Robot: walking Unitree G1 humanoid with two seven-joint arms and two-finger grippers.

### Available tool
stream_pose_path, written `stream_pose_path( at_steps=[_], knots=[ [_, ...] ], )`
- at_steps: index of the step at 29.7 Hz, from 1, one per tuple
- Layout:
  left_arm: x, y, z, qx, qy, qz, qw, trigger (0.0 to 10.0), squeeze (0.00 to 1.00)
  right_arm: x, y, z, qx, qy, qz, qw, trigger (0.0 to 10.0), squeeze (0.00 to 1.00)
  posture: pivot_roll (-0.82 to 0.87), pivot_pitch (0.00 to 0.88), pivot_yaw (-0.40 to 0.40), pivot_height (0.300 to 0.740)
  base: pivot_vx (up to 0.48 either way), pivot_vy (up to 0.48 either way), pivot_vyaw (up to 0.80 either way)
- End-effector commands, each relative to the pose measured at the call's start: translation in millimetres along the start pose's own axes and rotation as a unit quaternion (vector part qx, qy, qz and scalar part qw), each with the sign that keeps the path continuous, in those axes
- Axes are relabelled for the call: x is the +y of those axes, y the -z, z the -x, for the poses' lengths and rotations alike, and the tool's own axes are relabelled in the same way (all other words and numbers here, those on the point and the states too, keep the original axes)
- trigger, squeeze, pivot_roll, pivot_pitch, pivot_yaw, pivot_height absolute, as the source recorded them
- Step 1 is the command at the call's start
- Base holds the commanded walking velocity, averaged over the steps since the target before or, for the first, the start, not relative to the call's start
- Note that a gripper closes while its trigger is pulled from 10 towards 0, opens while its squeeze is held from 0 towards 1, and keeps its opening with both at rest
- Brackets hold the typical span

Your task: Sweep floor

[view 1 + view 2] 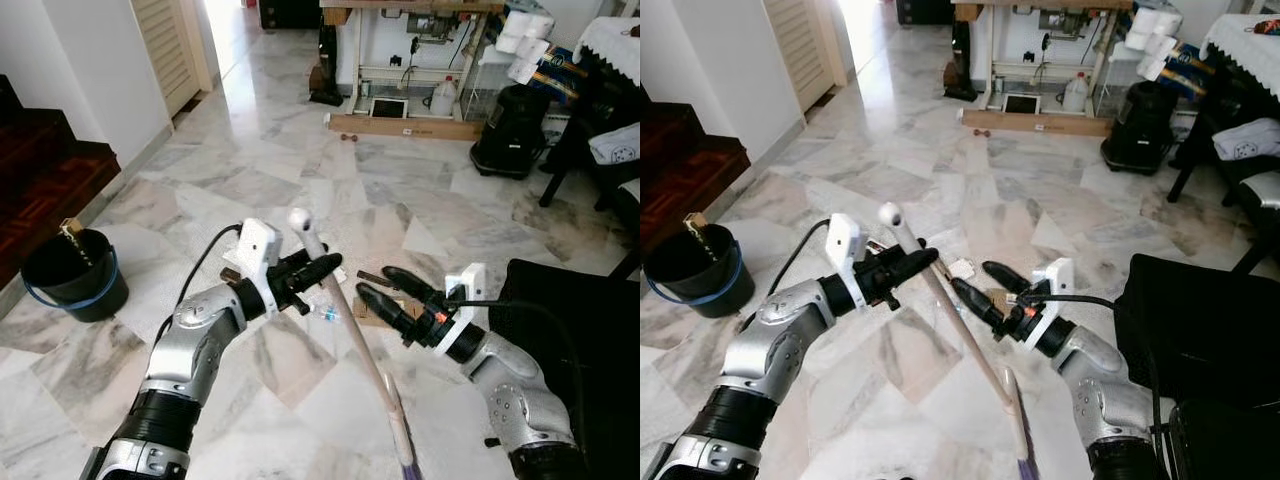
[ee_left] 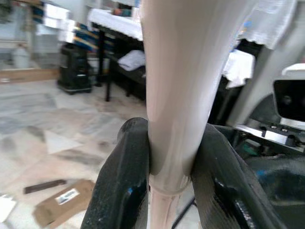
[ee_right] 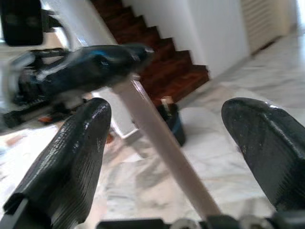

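Fingers of the left gripper (image 1: 318,268) clamp the broom handle (image 1: 345,330) near its top, right gripper (image 1: 385,288) gaping beside it over the floor (image 1: 300,170); long, light, stiff, best steadied lower down.

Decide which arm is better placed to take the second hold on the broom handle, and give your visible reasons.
Right. The left claw is already shut on the broom handle near its top, while the right claw is open, empty and beside the handle, lower down, so it probably needs only a short reach.
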State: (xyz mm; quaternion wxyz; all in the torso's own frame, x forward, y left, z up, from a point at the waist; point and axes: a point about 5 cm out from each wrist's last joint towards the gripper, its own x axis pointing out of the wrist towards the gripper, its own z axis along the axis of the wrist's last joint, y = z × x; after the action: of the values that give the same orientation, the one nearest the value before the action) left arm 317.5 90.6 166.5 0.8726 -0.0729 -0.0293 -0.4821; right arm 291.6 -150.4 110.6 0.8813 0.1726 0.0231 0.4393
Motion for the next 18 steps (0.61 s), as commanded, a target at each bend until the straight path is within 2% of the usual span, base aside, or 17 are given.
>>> stream_pose_path(
  at_steps=[1, 4, 5, 7, 13, 17, 18],
  knots=[
    [-6.5, -21, -9.0, -0.033, 0.036, -0.021, 0.999, 10.0, 0.0, 5.9, -5, 2.1, 0.001, -0.025, 0.006, 1.0, 10.0, 0.0, -0.1, 0.0, 0.018, 0.74, 0.0, 0.0, 0.0],
    [-6.9, -24, -11.8, -0.037, 0.04, -0.024, 0.998, 10.0, 0.0, 7.2, -5, 4.6, 0.008, -0.033, 0.008, 0.999, 10.0, 0.0, -0.1, 0.0, 0.016, 0.74, 0.0, 0.0, 0.0],
    [-7.1, -24, -12.2, -0.038, 0.042, -0.025, 0.998, 10.0, 0.0, 8.0, -6, 5.7, 0.01, -0.038, 0.006, 0.999, 10.0, 0.14, -0.1, 0.0, 0.016, 0.74, 0.0, 0.0, 0.0],
    [-7.3, -25, -12.5, -0.037, 0.045, -0.027, 0.998, 10.0, 0.0, 7.6, -7, 6.6, 0.007, -0.038, -0.003, 0.999, 10.0, 1.0, -0.1, 0.0, 0.012, 0.74, 0.0, 0.0, 0.0],
    [-4.5, -28, -10.4, -0.035, 0.044, -0.034, 0.998, 10.0, 0.0, 8.6, -8, 9.5, 0.018, -0.049, 0.0, 0.999, 10.0, 1.0, -0.1, 0.0, 0.0, 0.74, 0.0, 0.0, 0.0],
    [-2.4, -26, -7.6, -0.028, 0.041, -0.036, 0.998, 10.0, 0.0, 15.2, -8, 12.7, 0.031, -0.088, 0.002, 0.996, 10.0, 1.0, -0.1, 0.0, -0.002, 0.74, 0.0, 0.0, 0.0],
    [-2.4, -26, -7.4, -0.027, 0.041, -0.036, 0.998, 10.0, 0.0, 16.9, -7, 13.5, 0.037, -0.095, 0.006, 0.995, 10.0, 0.95, -0.1, 0.0, -0.002, 0.74, 0.0, 0.0, 0.0]
  ],
)
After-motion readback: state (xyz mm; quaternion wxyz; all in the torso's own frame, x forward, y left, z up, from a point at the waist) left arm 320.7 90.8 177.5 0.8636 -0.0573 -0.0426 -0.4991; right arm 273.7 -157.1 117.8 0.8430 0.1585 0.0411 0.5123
